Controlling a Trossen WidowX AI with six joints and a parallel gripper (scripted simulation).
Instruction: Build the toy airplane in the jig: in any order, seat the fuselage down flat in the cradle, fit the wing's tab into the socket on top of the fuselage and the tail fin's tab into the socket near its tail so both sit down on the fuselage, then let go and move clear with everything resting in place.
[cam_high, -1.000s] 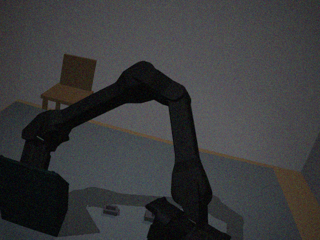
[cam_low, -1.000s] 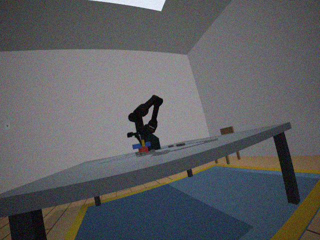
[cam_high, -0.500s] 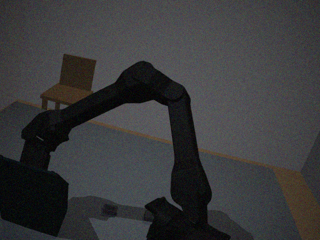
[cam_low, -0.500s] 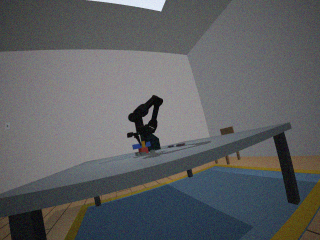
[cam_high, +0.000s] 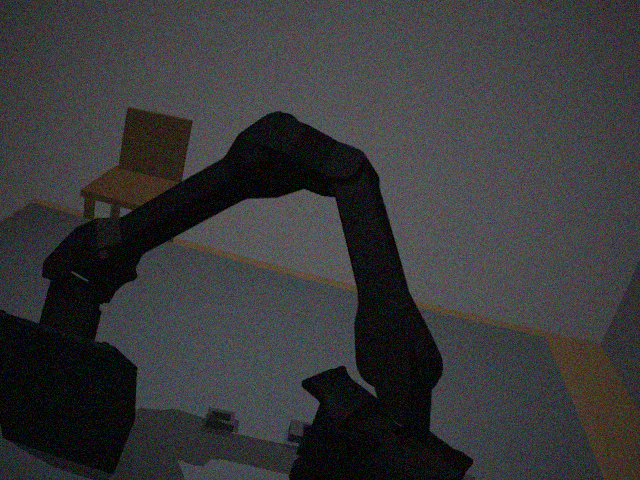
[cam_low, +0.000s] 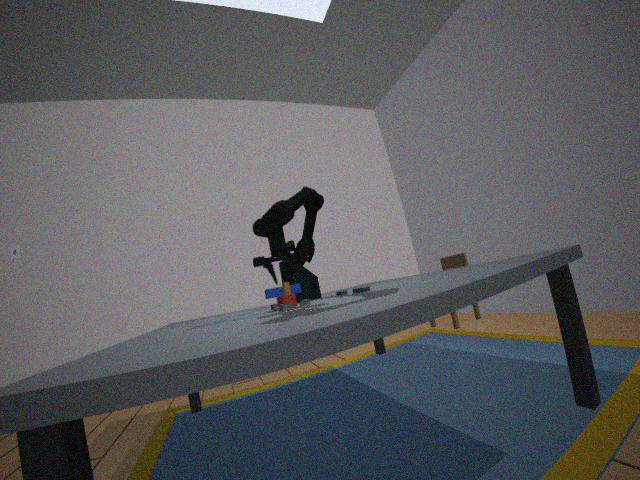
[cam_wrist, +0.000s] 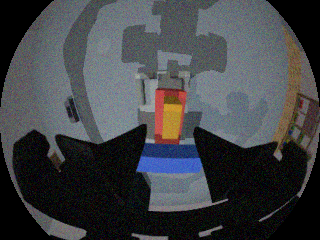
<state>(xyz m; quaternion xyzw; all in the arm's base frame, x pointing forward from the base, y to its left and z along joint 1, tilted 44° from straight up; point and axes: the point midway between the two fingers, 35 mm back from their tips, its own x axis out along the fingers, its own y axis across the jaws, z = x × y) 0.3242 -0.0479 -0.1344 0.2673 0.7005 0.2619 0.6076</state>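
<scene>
The red fuselage (cam_low: 286, 300) (cam_wrist: 159, 116) lies lengthwise at the grey cradle (cam_wrist: 141, 91); its underside is hidden, so full seating cannot be told. The blue wing (cam_low: 273, 293) (cam_wrist: 170, 165) lies crosswise at the fuselage's near end in the wrist view; its tab is hidden. The yellow tail fin (cam_low: 286, 287) (cam_wrist: 171, 121) stands upright over the fuselage, its lower joint hidden from above. My gripper (cam_wrist: 171, 130) is open, with one black finger on each side of the fin and daylight between fingers and fin. In the top view the airplane and fingertips are out of view.
Small grey blocks lie off to the side on the table (cam_low: 155, 356), one showing in the wrist view (cam_wrist: 72, 109). The arm (cam_high: 289, 155) arches above the table. A wooden chair (cam_high: 155, 147) stands beyond. Dark arm shadows cross the tabletop.
</scene>
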